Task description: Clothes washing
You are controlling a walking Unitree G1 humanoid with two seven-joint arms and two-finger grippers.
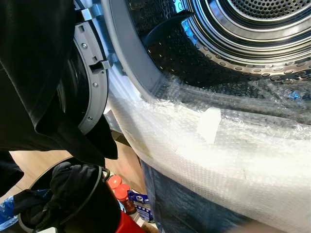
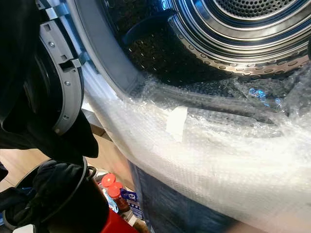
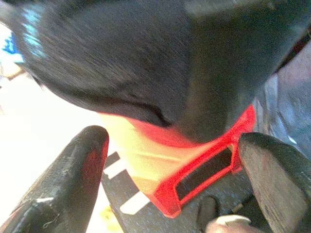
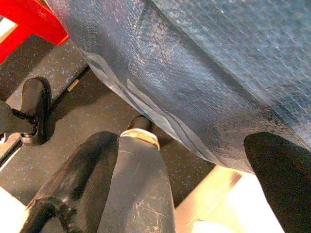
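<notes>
Through the head camera I am looking straight into the washing machine drum point(image 1: 243, 34), its perforated steel wall and dark paddle showing, with the door opening's lower rim wrapped in bubble wrap point(image 1: 218, 145) carrying a small patch of white tape point(image 1: 209, 124). The open door point(image 1: 90, 73) is standing at the left, and a black garment point(image 1: 34, 73) is hanging in front of it, filling the upper left. Below it, a round dark basket point(image 1: 92, 204) is holding more dark clothes point(image 1: 68, 187), with a red container point(image 1: 127, 224) beside it and two bottles with orange-red caps point(image 1: 116, 184) near the machine's base. In the left wrist view, I am seeing the left gripper point(image 3: 180, 160) with its jaws spread apart and holding nothing, black cloth hanging just ahead of them above the red container's handle slot. In the right wrist view, the right gripper point(image 4: 204, 179) is also showing its jaws released, pointing down along the machine's blue-grey wrapped front panel point(image 4: 204, 68) toward a dark speckled floor point(image 4: 63, 68).
</notes>
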